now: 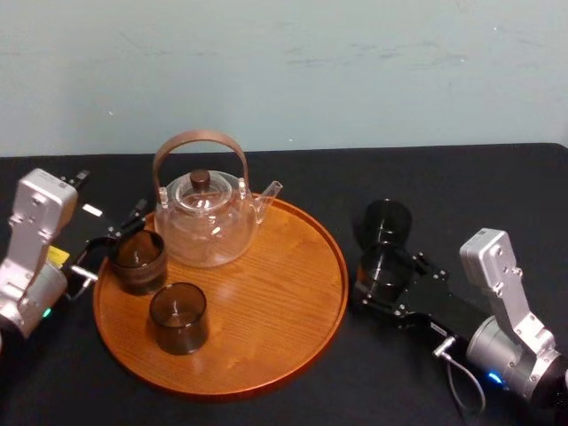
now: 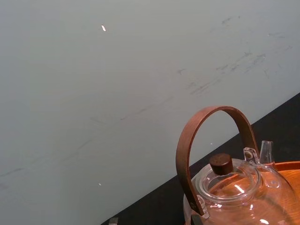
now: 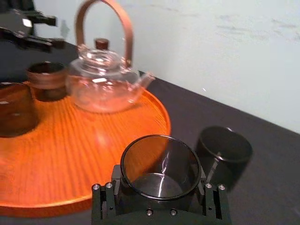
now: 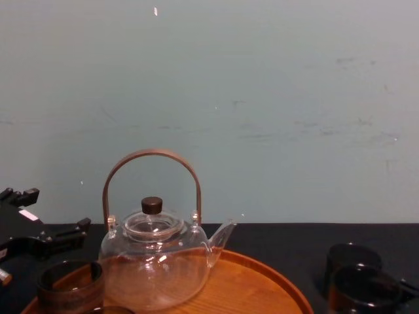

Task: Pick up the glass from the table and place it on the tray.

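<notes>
My right gripper [image 1: 382, 277] is shut on a dark smoked glass [image 1: 384, 266], holding it just off the right rim of the round orange-brown tray [image 1: 293, 302]. In the right wrist view the glass [image 3: 161, 164] sits between the black fingers [image 3: 105, 197]. A second dark glass [image 1: 388, 222] stands on the black table right behind it. Two more dark glasses [image 1: 138, 260] [image 1: 178, 317] stand on the tray's left side. My left gripper [image 1: 108, 240] is open at the tray's left edge, beside the rear glass.
A clear glass teapot [image 1: 206, 217] with a brown hoop handle stands on the tray's back left. The tray's right half is bare wood. A pale wall [image 1: 355, 71] runs behind the table's far edge.
</notes>
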{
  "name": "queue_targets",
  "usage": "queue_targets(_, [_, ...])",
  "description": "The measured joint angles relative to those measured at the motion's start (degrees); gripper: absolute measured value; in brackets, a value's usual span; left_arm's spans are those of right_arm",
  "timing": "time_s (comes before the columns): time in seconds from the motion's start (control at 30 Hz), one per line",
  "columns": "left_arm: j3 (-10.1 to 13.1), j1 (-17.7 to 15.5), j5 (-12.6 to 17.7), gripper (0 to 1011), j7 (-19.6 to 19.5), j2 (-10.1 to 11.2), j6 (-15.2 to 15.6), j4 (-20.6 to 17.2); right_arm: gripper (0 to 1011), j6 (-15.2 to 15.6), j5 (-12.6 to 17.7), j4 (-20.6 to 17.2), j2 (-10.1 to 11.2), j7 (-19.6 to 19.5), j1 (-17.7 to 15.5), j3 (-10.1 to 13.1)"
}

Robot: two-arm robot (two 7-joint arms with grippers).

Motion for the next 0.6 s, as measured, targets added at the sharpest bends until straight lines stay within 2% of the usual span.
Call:
queue_targets(0.27, [0.0,0.0,0.0,1001,0.0,0.0,0.0,0.0,909,-0.42,-0.66,-2.62,-0.17,1.6,0.12,-2.14])
queue_targets(0.6, [0.0,0.0,0.0,1001,0.0,0.0,0.0,0.0,909,-0.59,-1.47,-1.42,-1.64,3.38,2.75,-5.79])
